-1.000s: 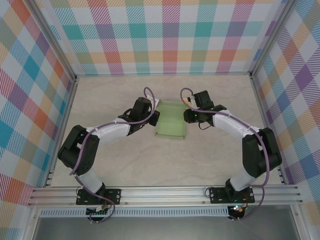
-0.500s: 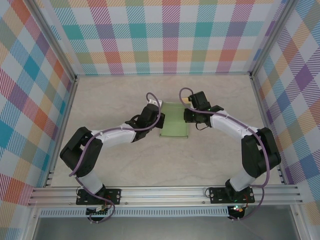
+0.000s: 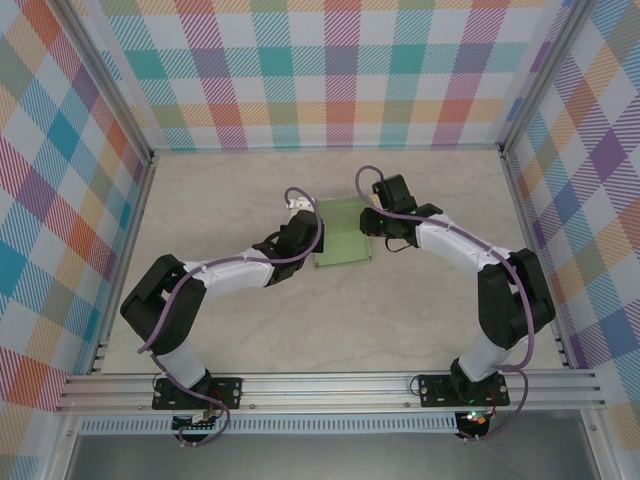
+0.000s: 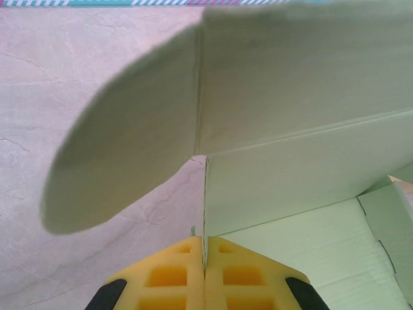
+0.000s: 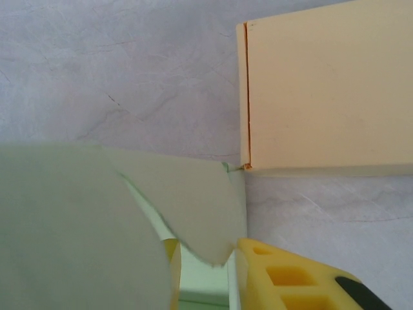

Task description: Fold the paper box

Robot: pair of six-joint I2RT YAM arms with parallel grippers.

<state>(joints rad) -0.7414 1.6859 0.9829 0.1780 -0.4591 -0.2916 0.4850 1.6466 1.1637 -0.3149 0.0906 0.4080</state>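
**Pale-green card box pinched at its left edge, mid-tabletop**

Much is hidden. From above, the box lies near the middle of the tabletop, between the left arm and the right arm. Each wrist covers the edge it reaches, so the jaws cannot be made out there.

The left wrist camera settles that side. Two yellow pads press together with a thin upright wall of the box caught between them (the left jaws are clamped on the box). A rounded flap juts left over the tabletop, blurred.

On the right wrist camera another blurred flap covers most of one yellow pad. The other pad is cut off by the bottom edge. The right jaws stand apart with green card in the gap; whether either pad touches the box I cannot tell. Beyond them sits a cream slab with one straight seam, cut off at the right (what it is, I cannot tell).

Counted: one box, two arms, four pads, one cream slab, three checked walls.
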